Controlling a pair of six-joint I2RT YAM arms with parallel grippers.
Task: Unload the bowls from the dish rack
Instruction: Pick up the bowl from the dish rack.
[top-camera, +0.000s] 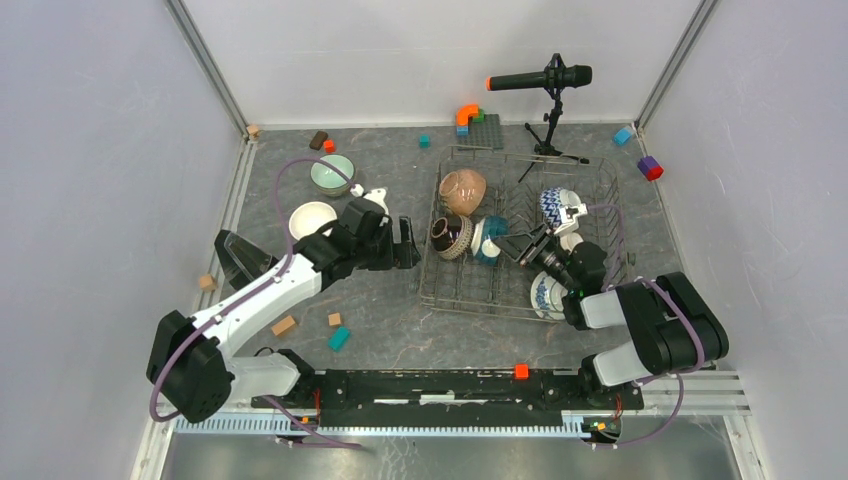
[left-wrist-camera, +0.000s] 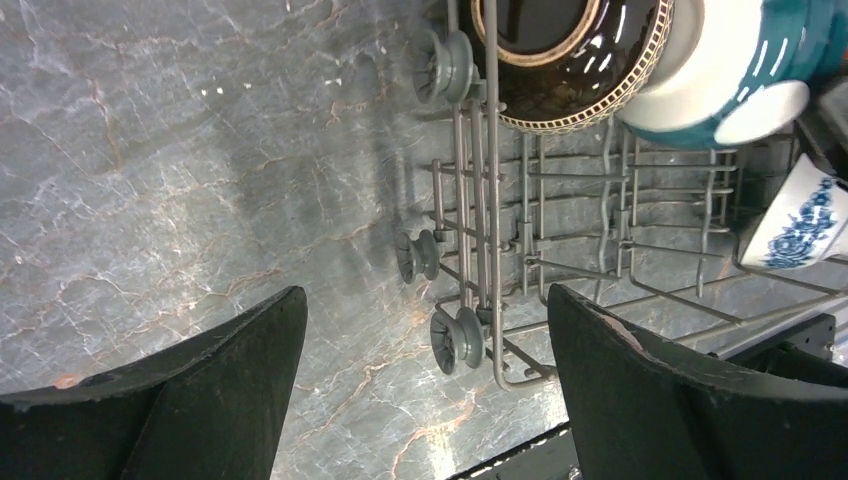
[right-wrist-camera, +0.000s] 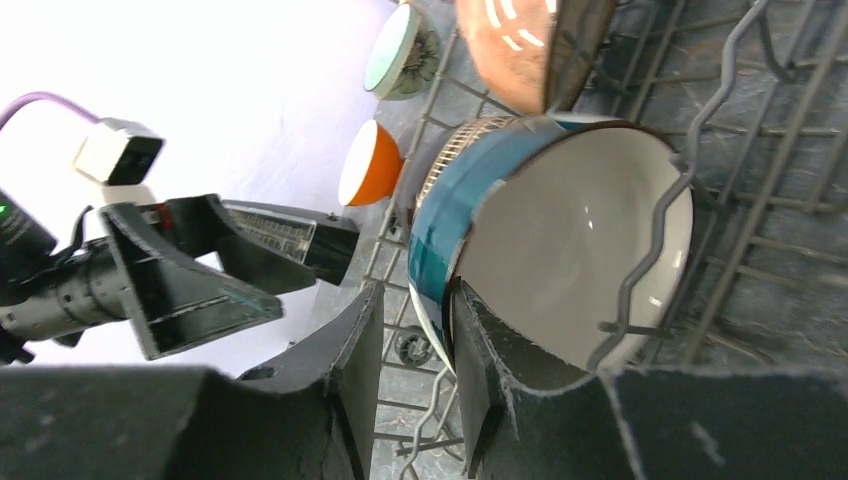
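**Straddling the rim of a teal ceramic bowl (top-camera: 487, 242) in the grey wire dish rack (top-camera: 470, 290)**

From above, a grey veined marble-look tabletop (top-camera: 400, 330) lies between plain white walls (top-camera: 430, 50), with the rack right of centre. Beside the teal bowl in the rack lean a brown speckled bowl (top-camera: 462, 190), a dark striped bowl (top-camera: 450, 235), a blue-white zigzag bowl (top-camera: 560, 207) and a blue-flowered white bowl (top-camera: 547, 295). Left of the rack, on the tabletop, stand a pale green bowl (top-camera: 331, 173) and an orange white-lined bowl (top-camera: 312, 218). The left gripper (top-camera: 408, 243) hangs just beside the rack's left side. The right gripper (top-camera: 515, 245) reaches in from the rack's right to the teal bowl.

The left wrist view shows its black fingers (left-wrist-camera: 230, 370) spread wide. Only tabletop and the rack's wheeled corner lie between them.

In the right wrist view, one finger lies against the teal bowl's white inside and the other stands beside its teal outside. A thin slit shows at the outer tip. Whether they pinch the rim cannot be told.
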